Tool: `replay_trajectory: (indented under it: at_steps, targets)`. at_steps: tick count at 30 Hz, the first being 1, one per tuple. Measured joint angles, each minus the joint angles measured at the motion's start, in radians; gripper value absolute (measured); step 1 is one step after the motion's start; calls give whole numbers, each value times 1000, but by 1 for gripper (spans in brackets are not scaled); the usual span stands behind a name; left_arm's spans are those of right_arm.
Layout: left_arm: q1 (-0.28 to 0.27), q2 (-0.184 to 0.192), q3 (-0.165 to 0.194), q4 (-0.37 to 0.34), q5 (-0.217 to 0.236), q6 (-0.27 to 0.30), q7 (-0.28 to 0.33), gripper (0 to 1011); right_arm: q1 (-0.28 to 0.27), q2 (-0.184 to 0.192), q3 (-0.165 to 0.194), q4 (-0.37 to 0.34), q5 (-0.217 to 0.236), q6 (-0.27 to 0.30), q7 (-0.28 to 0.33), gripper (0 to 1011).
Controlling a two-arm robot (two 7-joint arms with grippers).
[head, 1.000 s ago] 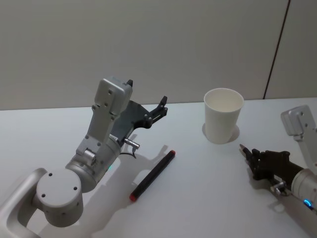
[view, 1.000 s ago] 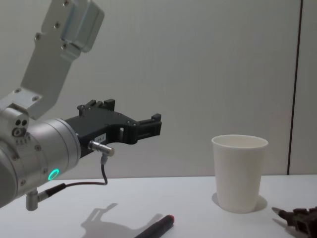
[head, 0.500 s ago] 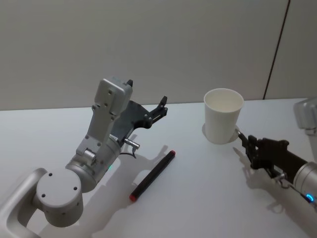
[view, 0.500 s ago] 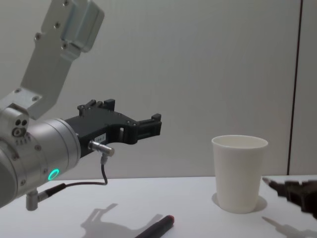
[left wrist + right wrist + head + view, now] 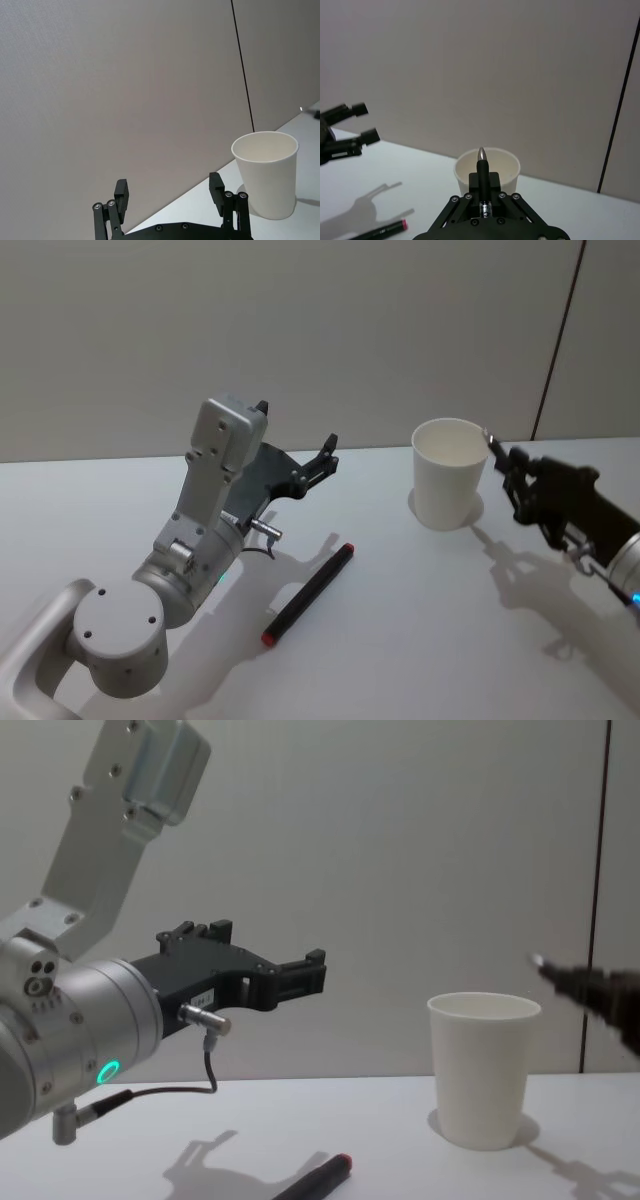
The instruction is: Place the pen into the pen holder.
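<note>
Your white counter (image 5: 400,630) runs up to a plain wall. The left arm (image 5: 205,530) rises from the near left of it. The left gripper (image 5: 169,184) hangs above the counter with its 2 fingers apart and nothing between them, facing the pen holder.

Your right gripper (image 5: 483,177) reaches in from the right, raised off the counter, at the height of the pen holder's rim and just to its right. Its fingers are clamped on the pen.

The pen holder (image 5: 450,475), a white paper cup, stands upright toward the back right of the counter, and you can see no contents.

A black marker (image 5: 308,593) lies flat on the counter between the left arm and the pen holder, apart from both, with its red end nearest you.

The pen (image 5: 481,159) sticks out past the fingers. Its silver tip sits just above and to the right of the rim, outside the pen holder.
</note>
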Motion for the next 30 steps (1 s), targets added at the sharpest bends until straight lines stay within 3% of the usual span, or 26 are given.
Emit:
replay_trajectory:
  at_steps: [6,13,23,30]
  targets:
    - [0,0,0,0,0,0,0,1001,34,-13,8,17,32,-85,9,107]
    - [0,0,0,0,0,0,0,1001,109,-46,11,83,45,-179,18,107]
    - [0,0,0,0,0,0,0,1001,248,-112,-4,245,15,-287,12,107]
    - [0,0,0,0,0,0,0,1001,302,-142,-18,323,-6,-322,19,107]
